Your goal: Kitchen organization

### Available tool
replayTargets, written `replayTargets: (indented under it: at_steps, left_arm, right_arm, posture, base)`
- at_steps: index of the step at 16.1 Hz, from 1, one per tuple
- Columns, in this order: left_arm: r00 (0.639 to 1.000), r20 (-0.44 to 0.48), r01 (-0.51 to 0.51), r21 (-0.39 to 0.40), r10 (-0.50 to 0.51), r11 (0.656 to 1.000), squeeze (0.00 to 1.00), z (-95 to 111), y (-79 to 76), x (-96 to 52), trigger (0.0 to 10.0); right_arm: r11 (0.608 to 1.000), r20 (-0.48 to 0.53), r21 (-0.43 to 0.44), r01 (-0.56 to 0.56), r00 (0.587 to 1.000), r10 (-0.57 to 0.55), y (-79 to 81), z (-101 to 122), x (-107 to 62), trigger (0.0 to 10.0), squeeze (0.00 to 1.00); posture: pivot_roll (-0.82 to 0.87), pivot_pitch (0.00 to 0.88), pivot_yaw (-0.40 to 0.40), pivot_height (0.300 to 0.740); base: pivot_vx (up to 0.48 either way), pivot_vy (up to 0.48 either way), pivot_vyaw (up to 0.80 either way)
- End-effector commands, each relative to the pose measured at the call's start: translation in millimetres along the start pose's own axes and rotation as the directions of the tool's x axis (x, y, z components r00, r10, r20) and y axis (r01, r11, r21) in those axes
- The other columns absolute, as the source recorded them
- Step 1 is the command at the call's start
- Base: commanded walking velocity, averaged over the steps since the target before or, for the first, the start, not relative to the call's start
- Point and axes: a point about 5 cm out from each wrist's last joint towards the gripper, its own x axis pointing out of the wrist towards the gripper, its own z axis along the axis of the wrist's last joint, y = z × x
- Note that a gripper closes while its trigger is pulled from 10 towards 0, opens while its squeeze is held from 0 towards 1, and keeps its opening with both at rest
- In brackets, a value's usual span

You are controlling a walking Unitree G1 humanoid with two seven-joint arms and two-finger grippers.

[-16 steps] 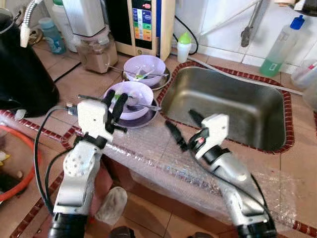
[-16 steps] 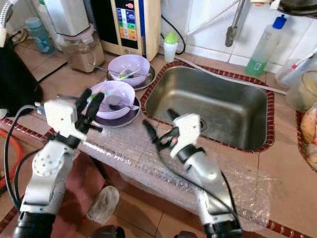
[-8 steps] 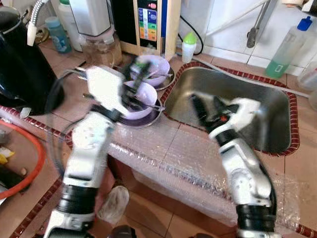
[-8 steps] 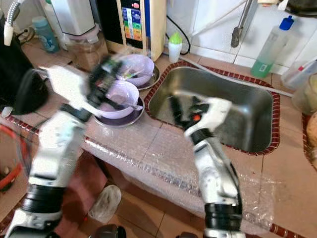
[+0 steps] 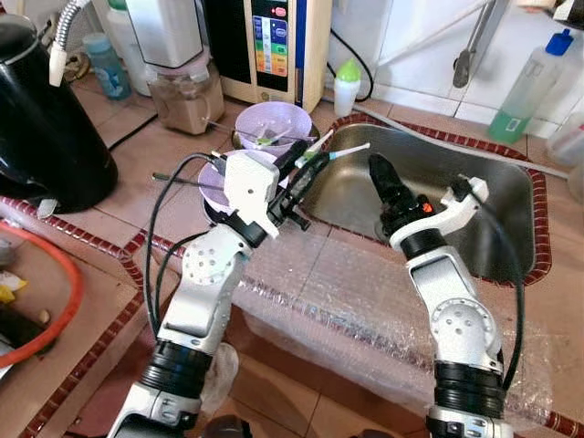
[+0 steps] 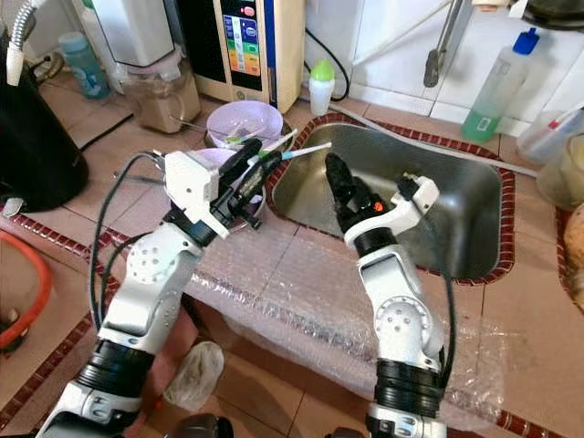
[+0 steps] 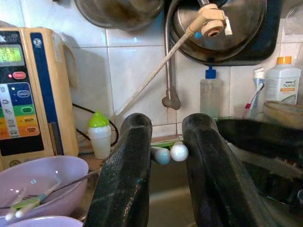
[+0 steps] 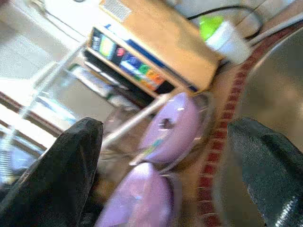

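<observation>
Left gripper [image 5: 306, 164] pinches chopsticks [image 5: 339, 151] above the sink [image 5: 493, 196] rim; right gripper [image 8: 165, 156], at three o'clock, spread. A loose pinch could drop them.

Silver arms, black jaws, black cables, white wrists

We see two lilac bowls [image 5: 274, 124] on a terracotta-tiled tabletop [image 5: 128, 182] edged in dark red, a steel-grey sink [image 5: 484, 196], and our black-fingered left hand [image 5: 297, 164] gripping white chopsticks [image 5: 333, 155].
</observation>
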Motion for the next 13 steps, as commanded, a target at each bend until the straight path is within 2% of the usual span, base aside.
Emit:
replayTargets:
  at_steps: [1,4,6,7,8,13]
  left_arm:
    - [0.999,0.012,0.035,0.016,-0.035,0.999,0.0,2.0,-4.5,5.3,0.0]
    - [0.998,0.022,0.054,0.001,-0.054,0.999,0.0,0.5,-11.1,5.6,0.0]
    - [0.998,0.027,0.062,-0.004,-0.062,0.998,0.0,-0.5,-13.9,6.0,0.0]
    - [0.997,0.029,0.067,-0.006,-0.067,0.998,0.0,-0.5,-15.2,6.3,0.0]
    - [0.997,0.029,0.068,-0.007,-0.068,0.998,0.0,-0.7,-15.4,6.5,0.0]
    - [0.997,0.025,0.067,-0.003,-0.067,0.998,0.0,-2.8,-14.9,4.4,0.0]
  right_arm:
    - [0.997,0.009,0.055,-0.055,0.998,0.055,14.1,3.0,4.9,10.0,0.0]
    - [0.981,-0.02,0.169,-0.094,0.995,0.099,23.9,-4.6,10.8,10.0,0.0]
    - [0.972,-0.034,0.211,-0.107,0.993,0.117,29.1,-8.3,17.5,10.0,0.0]
    - [0.968,-0.034,0.226,-0.108,0.992,0.118,30.4,-9.8,22.0,2.9,0.0]
    - [0.966,-0.028,0.235,-0.107,0.993,0.116,30.4,-9.7,23.8,0.0,0.0]
    - [0.961,0.005,0.262,-0.084,0.996,0.086,27.9,-2.7,33.9,0.0,0.0]
  posture:
    - [-0.05,0.014,0.045,0.74]
    - [-0.05,0.014,0.043,0.74]
    - [-0.04,0.013,0.044,0.74]
    - [-0.04,0.013,0.042,0.74]
    - [-0.04,0.011,0.042,0.74]
    - [-0.04,0.01,0.036,0.74]
  base:
    - [0.0,0.0,0.0]
    - [0.0,0.0,0.0]
    - [0.0,0.0,0.0]
    - [0.0,0.0,0.0]
    - [0.0,0.0,0.0]
    - [0.0,0.0,0.0]
